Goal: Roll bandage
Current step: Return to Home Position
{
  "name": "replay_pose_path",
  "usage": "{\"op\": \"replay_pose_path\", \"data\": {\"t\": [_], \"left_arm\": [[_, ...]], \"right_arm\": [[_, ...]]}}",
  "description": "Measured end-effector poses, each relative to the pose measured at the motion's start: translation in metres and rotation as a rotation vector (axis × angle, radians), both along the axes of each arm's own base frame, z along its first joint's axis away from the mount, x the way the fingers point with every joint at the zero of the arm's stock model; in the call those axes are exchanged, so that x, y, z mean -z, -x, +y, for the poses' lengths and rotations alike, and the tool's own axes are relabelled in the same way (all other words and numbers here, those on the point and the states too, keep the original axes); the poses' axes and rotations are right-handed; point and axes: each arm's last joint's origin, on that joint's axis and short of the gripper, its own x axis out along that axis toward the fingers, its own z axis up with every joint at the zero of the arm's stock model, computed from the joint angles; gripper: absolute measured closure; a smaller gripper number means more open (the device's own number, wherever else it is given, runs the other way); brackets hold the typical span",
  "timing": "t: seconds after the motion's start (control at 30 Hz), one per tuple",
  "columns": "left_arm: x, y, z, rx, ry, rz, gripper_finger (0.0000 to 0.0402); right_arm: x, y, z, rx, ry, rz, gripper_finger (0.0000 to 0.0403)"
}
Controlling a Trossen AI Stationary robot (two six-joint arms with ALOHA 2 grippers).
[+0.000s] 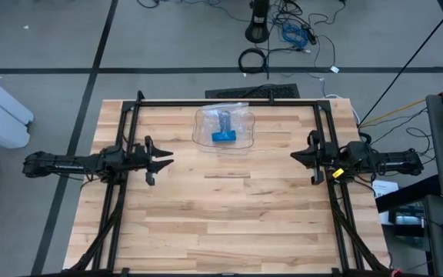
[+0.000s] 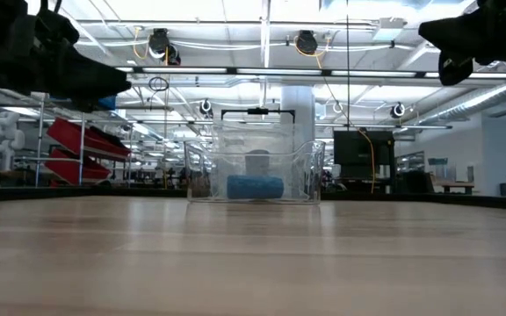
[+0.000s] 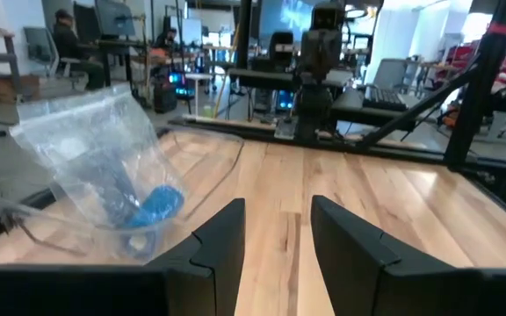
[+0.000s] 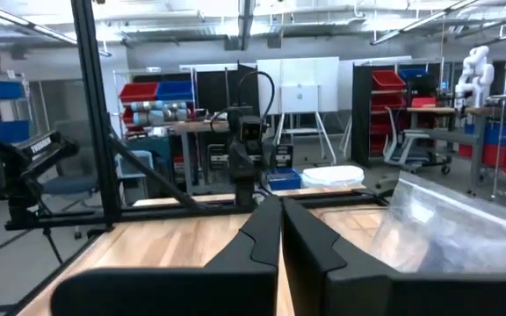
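- Two slim, matte black arms built of jointed segments: the left arm [image 1: 68,163] and the right arm [image 1: 387,160].
- The black two-fingered left hand [image 1: 162,160] has flat, angular fingers [image 3: 222,250] with stepped inner edges.
- The right hand [image 1: 300,158] is of the same make, its dark fingers [image 4: 257,241] tapering to narrow tips.
- A small yellow tag [image 1: 337,174] sits on the right arm, just behind the hand.

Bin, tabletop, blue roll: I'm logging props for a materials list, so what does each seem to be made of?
The bin looks like clear, glossy rigid plastic: the room shows through its walls. The table appears to be wood, butcher-block style: pale glued strips with visible grain, low sheen. The blue roll inside seems soft fabric; its texture is too small to confirm.
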Motion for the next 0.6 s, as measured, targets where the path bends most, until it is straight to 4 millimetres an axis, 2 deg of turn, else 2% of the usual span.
{"op": "replay_pose_path", "data": {"t": [0.17, 0.37, 0.6], "left_arm": [[0.001, 0.0, -0.001, 0.015, 0.015, 0.01, 0.0265], [0.002, 0.0, -0.003, 0.045, 0.025, 0.019, 0.0265], [0.002, 0.0, -0.004, 0.054, 0.024, 0.017, 0.0265]], "right_arm": [[0.008, -0.001, 0.0, 0.003, 0.006, 0.084, 0.0403], [0.009, -0.002, 0.0, 0.006, 0.001, 0.08, 0.0403], [0.025, -0.006, -0.002, 0.075, -0.032, 0.065, 0.0403]]}}
